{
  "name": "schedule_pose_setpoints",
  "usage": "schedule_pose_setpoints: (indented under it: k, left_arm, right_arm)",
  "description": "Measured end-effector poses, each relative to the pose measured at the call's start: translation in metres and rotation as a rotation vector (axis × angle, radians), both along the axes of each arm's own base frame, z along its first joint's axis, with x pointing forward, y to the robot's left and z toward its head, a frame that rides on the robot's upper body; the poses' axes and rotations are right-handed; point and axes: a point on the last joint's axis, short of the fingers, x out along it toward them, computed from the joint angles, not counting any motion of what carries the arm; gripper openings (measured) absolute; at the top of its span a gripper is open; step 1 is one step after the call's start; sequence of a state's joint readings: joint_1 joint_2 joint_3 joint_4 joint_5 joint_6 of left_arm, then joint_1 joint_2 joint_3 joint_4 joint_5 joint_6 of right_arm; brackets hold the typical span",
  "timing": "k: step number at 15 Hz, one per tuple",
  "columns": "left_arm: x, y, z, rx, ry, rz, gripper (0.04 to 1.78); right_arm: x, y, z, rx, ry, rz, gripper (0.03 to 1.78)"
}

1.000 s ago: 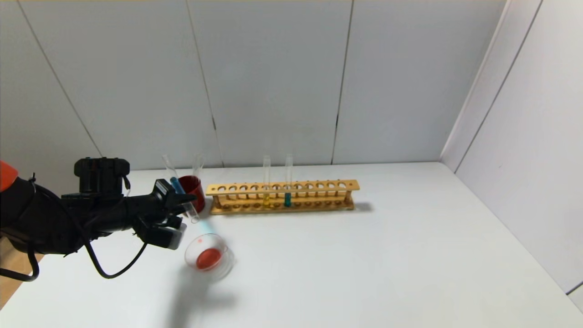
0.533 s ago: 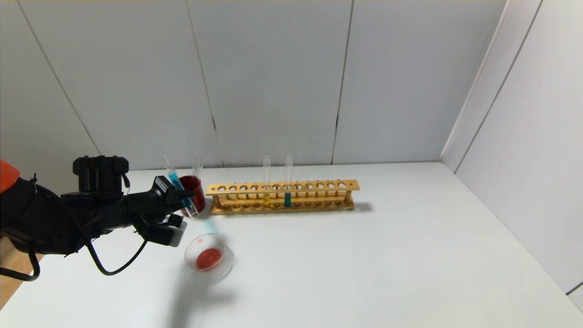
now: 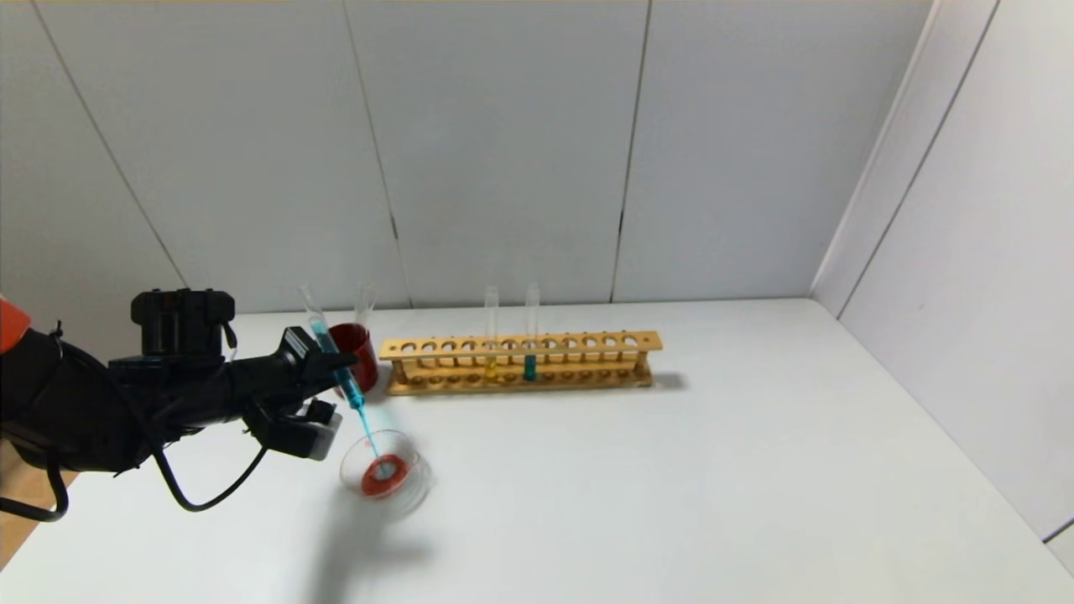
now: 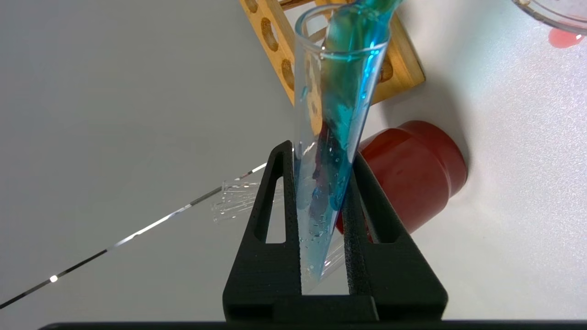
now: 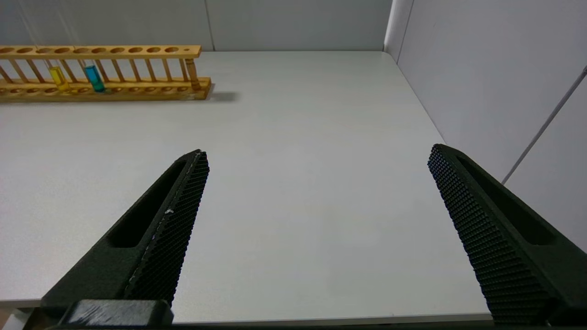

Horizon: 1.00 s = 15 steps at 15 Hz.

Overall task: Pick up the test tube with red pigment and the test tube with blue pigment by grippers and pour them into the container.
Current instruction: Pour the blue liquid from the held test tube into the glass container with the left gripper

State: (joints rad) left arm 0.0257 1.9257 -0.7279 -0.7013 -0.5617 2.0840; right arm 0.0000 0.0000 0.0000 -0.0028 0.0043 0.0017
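Note:
My left gripper is shut on the test tube with blue pigment, tilted mouth-down over the container. A thin blue stream runs from the tube's mouth into the container, a clear glass dish that holds red liquid. In the left wrist view the tube sits clamped between the fingers, blue liquid running to its mouth. An empty clear tube stands in the dark red cup; no tube with red liquid shows. My right gripper is open and empty over bare table, out of the head view.
A wooden rack stands behind, holding a yellow tube and a teal-green tube. The dark red cup is just beyond my left gripper. White walls close the back and right sides.
My left gripper has tipped the blue tube further. The blue liquid has run down to the tube's mouth and now streams into the dish.

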Motion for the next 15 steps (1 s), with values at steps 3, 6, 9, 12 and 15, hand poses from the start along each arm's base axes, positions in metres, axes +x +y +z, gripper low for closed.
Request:
schedule_pose_setpoints:
  k: [3, 6, 9, 12, 15]
  left_arm:
    - [-0.0014, 0.0, -0.001, 0.0, 0.005, 0.0, 0.31]
    - [-0.0025, -0.0001, -0.001, 0.006, 0.001, -0.003, 0.31]
    - [-0.0035, 0.0, 0.0014, 0.024, -0.018, -0.012, 0.31]
    - [-0.0038, -0.0003, 0.0023, 0.028, -0.023, -0.013, 0.31]
    - [-0.0043, -0.0006, 0.0028, 0.036, -0.03, -0.018, 0.31]
  right_arm:
    - [0.0, 0.0, 0.0, 0.0, 0.0, 0.0, 1.75]
    - [0.0, 0.0, 0.0, 0.0, 0.0, 0.0, 1.75]
    - [0.0, 0.0, 0.0, 0.0, 0.0, 0.0, 1.75]
    - [0.0, 0.0, 0.0, 0.0, 0.0, 0.0, 1.75]
    - [0.0, 0.0, 0.0, 0.0, 0.0, 0.0, 1.75]
